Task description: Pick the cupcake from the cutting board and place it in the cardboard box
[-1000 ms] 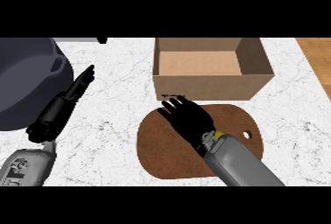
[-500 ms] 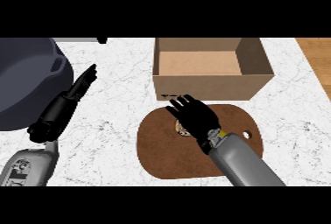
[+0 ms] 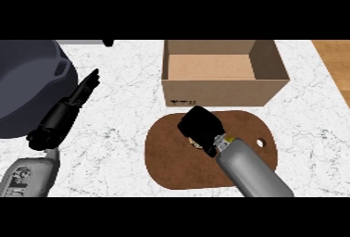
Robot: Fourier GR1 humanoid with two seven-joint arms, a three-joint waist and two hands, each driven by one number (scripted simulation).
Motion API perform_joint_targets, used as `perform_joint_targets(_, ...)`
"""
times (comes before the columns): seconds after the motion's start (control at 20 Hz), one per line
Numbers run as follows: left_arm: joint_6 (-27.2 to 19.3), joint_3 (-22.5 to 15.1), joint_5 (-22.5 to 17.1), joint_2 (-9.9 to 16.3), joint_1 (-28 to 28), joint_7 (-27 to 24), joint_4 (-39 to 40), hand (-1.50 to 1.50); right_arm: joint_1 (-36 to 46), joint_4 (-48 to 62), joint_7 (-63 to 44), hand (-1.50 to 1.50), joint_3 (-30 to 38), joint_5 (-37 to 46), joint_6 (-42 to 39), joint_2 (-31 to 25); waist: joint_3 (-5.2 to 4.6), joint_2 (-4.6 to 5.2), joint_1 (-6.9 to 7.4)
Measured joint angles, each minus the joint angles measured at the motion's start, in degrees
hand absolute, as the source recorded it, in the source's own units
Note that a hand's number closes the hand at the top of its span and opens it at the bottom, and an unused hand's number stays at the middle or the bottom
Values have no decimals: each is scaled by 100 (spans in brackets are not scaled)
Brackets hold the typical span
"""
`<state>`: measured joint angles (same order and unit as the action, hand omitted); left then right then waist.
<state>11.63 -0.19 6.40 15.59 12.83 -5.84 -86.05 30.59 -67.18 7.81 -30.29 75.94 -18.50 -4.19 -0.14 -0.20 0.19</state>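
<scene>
The brown cutting board point(image 3: 176, 166) lies on the white marble counter in front of the open cardboard box point(image 3: 219, 94). My right hand point(image 3: 200, 124) is down on the board's upper middle with its fingers curled in. Only a small tan sliver of the cupcake point(image 3: 196, 145) shows under the hand's lower edge; the rest is hidden. The hand is just in front of the box's near wall. My left hand point(image 3: 82, 92) rests at the left, fingers straight and pointing up, holding nothing.
A large dark grey pot point(image 3: 24, 88) fills the upper left, right beside the left forearm. The box's inside shows bare cardboard. A wooden strip point(image 3: 335, 65) runs along the counter's right edge.
The right hand's fingers, spread over the board a second ago, have curled in and down over the cupcake. The left arm has not moved.
</scene>
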Motion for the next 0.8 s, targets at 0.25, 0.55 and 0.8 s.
perform_joint_targets(0.25, 55, 80, 19, -8, 79, 178, -141, 0, 36, 47, 396, 150, 116, 157, 523, -5, 2, -2, 1)
perform_joint_targets(0.55, 90, 50, 50, -68, 10, 128, -177, 0, 33, -89, 913, 150, -348, -386, 673, 266, 6, 23, 67)
perform_joint_targets(0.8, 138, 69, 42, -64, 81, 144, -142, 0, 16, -540, 1185, 150, -1065, -1294, 783, 364, 11, 27, 104)
